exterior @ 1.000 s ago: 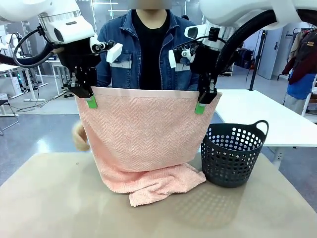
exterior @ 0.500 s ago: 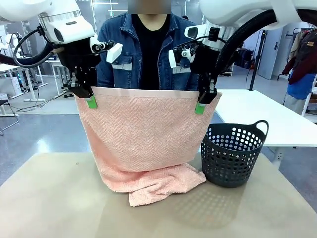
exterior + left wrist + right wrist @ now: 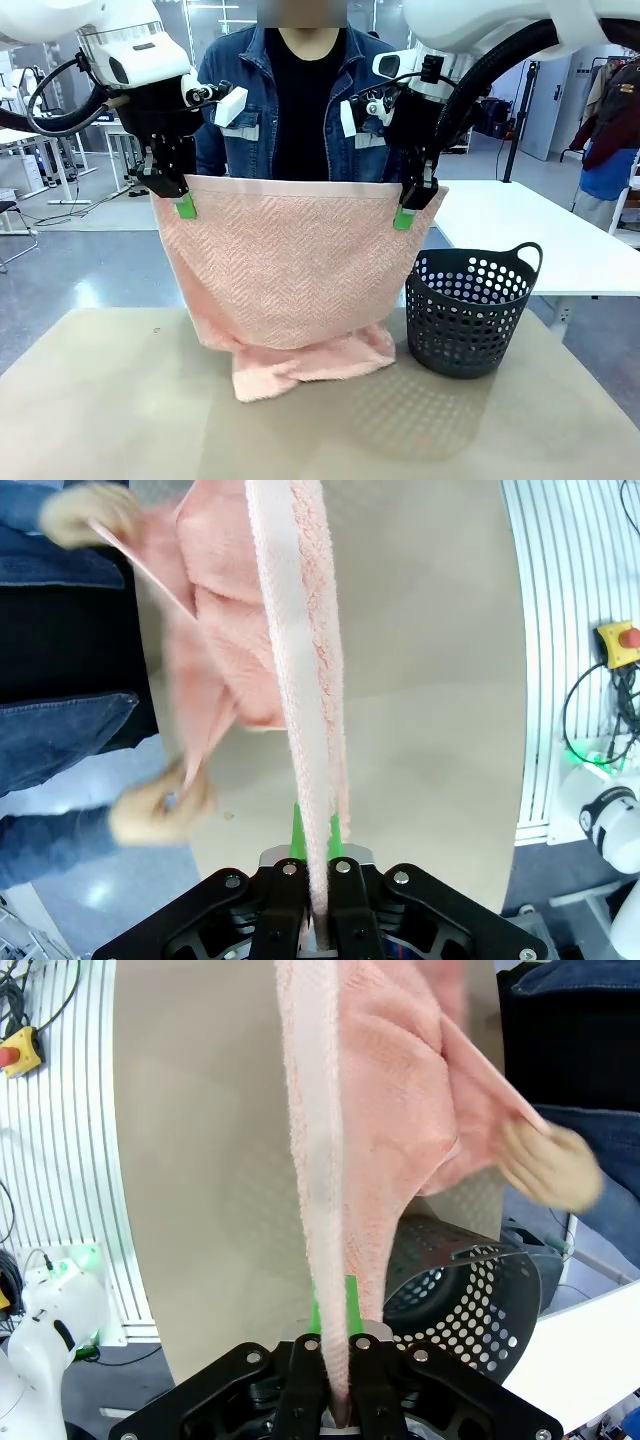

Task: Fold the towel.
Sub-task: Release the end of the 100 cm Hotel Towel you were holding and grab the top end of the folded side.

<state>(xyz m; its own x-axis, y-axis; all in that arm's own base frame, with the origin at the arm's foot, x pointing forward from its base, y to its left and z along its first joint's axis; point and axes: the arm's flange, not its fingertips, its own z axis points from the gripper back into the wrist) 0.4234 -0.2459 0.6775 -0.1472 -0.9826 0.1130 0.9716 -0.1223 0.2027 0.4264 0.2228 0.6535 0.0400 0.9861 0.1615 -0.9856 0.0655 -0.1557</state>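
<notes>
Towel point(image 3: 290, 260) held up by both pincers.
Its top corners are clamped by the closed left pincer point(image 3: 184, 205) and right pincer point(image 3: 404, 215); its lower end is held by the person's hands behind the towel.

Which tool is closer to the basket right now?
Right. The right tool pinches a top corner of the towel, above the left edge of the basket in the front view. The left tool holds the opposite corner, a towel's width farther away.
</notes>
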